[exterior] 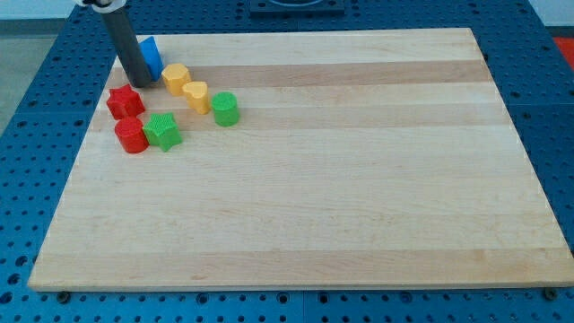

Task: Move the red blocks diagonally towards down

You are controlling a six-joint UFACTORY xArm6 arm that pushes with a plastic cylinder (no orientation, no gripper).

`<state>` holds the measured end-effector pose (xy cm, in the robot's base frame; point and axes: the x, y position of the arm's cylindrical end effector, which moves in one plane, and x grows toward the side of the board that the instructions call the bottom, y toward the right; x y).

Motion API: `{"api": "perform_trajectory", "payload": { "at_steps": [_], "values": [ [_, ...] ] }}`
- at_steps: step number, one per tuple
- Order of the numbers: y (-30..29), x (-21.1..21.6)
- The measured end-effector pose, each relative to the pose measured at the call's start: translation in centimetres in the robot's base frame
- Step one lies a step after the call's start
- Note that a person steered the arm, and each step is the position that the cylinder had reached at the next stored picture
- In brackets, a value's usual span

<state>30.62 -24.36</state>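
A red star-shaped block (pixel 125 100) lies near the board's upper left. A red round block (pixel 131 135) lies just below it, touching a green star-shaped block (pixel 163 131) on its right. My tip (pixel 138 82) stands just above and to the right of the red star block, very close to it, and partly covers a blue block (pixel 151 56) behind the rod.
A yellow block (pixel 175 77) and a yellow heart-shaped block (pixel 195 95) lie right of my tip. A green round block (pixel 225 108) sits right of those. The wooden board (pixel 305 197) lies on a blue perforated table; its left edge is close to the red blocks.
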Motion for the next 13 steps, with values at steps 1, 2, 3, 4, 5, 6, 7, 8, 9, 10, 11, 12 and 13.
{"api": "perform_trajectory", "payload": {
  "at_steps": [1,2,3,4,5,6,7,8,9,10,11,12,13],
  "values": [
    [0.0,0.3],
    [-1.1,1.3],
    [-2.2,2.2],
    [-2.8,2.7],
    [-2.5,5.2],
    [-2.4,8.5],
    [-2.3,12.0],
    [-0.7,15.3],
    [0.4,16.1],
    [-2.5,13.9],
    [-4.0,10.4],
    [-2.8,9.3],
    [-0.2,10.9]
  ]
}}
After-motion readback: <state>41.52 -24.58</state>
